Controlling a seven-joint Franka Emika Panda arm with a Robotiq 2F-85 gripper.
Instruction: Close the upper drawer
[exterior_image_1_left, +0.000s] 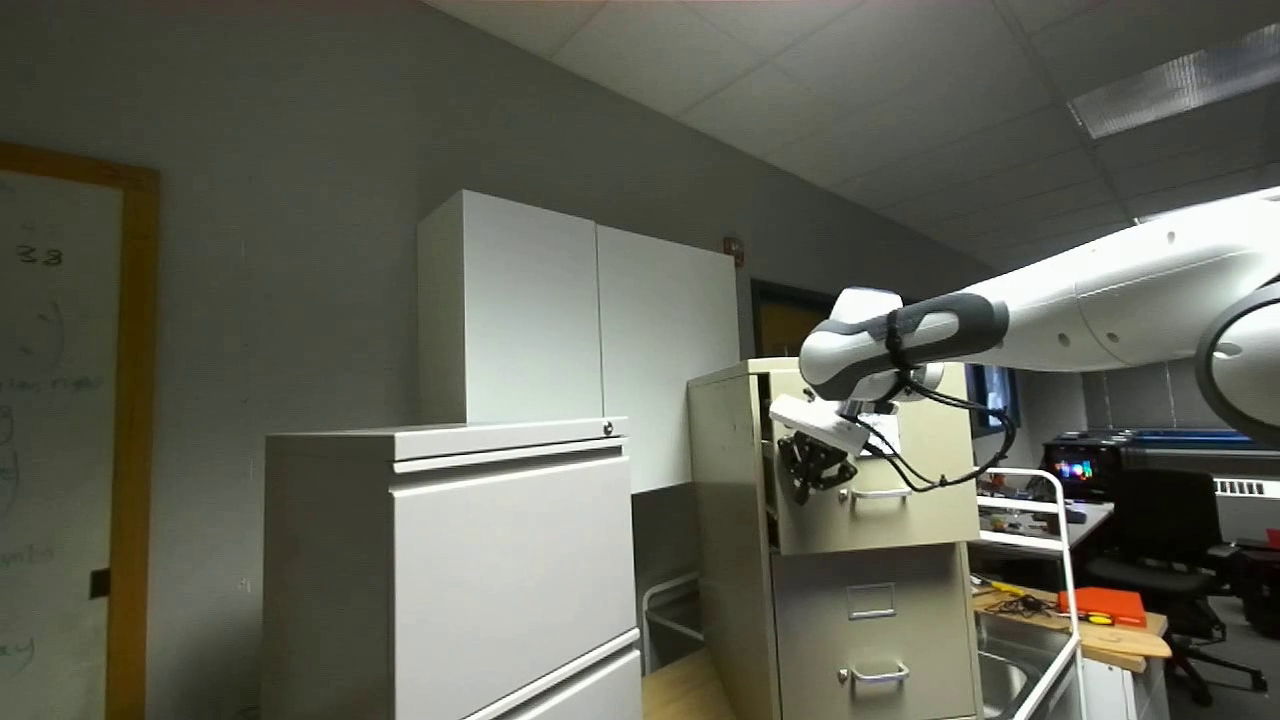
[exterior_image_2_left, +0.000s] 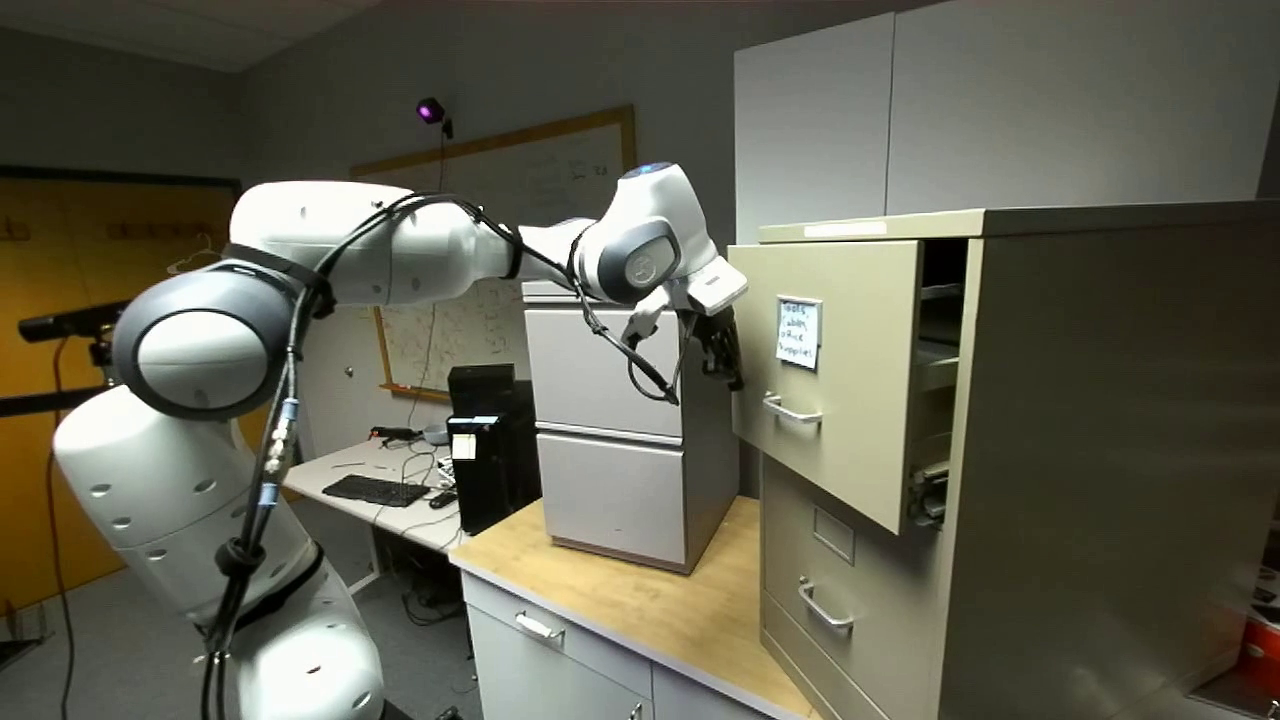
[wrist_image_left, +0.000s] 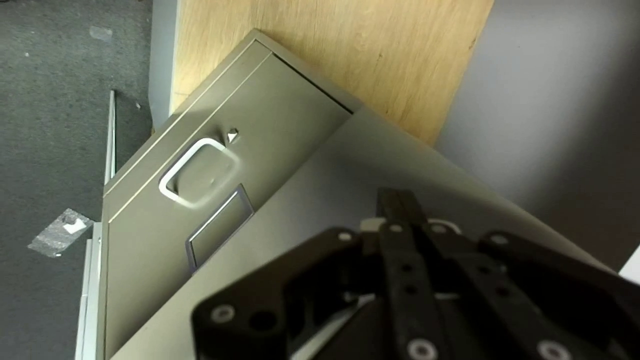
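Observation:
The upper drawer of the tan filing cabinet sticks partly out. Its flat front shows in both exterior views (exterior_image_1_left: 930, 440) (exterior_image_2_left: 855, 370), with a paper label and a metal handle (exterior_image_2_left: 792, 410). A dark gap with contents shows behind the front at its side. My gripper (exterior_image_2_left: 735, 380) is at the drawer front's edge nearest the grey cabinet; it also shows in an exterior view (exterior_image_1_left: 803, 485). In the wrist view the gripper (wrist_image_left: 400, 197) has its fingertips together with nothing between them, over the plain drawer front (wrist_image_left: 320, 200). I cannot tell whether they touch it.
A lower drawer (exterior_image_2_left: 850, 550) with a handle is closed beneath. A pale grey cabinet (exterior_image_2_left: 610, 370) stands beside on a wooden counter (exterior_image_2_left: 640, 600). White wall cupboards (exterior_image_1_left: 530, 310) hang behind. A white cart rail (exterior_image_1_left: 1062, 560) stands near the filing cabinet. Cables hang from the arm.

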